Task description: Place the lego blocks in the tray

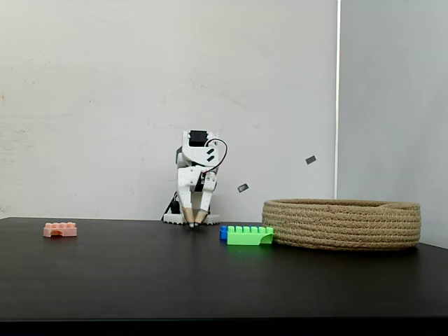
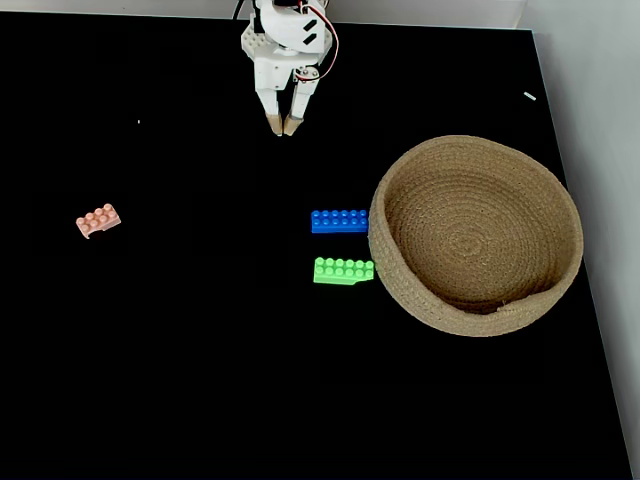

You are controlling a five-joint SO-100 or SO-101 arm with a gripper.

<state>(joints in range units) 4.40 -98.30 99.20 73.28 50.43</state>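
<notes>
Basically gripper (image 2: 284, 127) near-closed, empty, at 12 on counter (image 2: 200, 350); light, rigid, slick bricks—pink (image 2: 98, 220) at 9, blue (image 2: 339, 220), green (image 2: 344, 270) touching tray (image 2: 560, 205)—pinch across long sides.

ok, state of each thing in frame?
gripper: tips nearly together, holding nothing, pointing down near the arm's base
pink brick: on table, far from tray
blue brick: on table, beside tray wall
green brick: on table, beside tray wall
tray: upright, empty
</notes>
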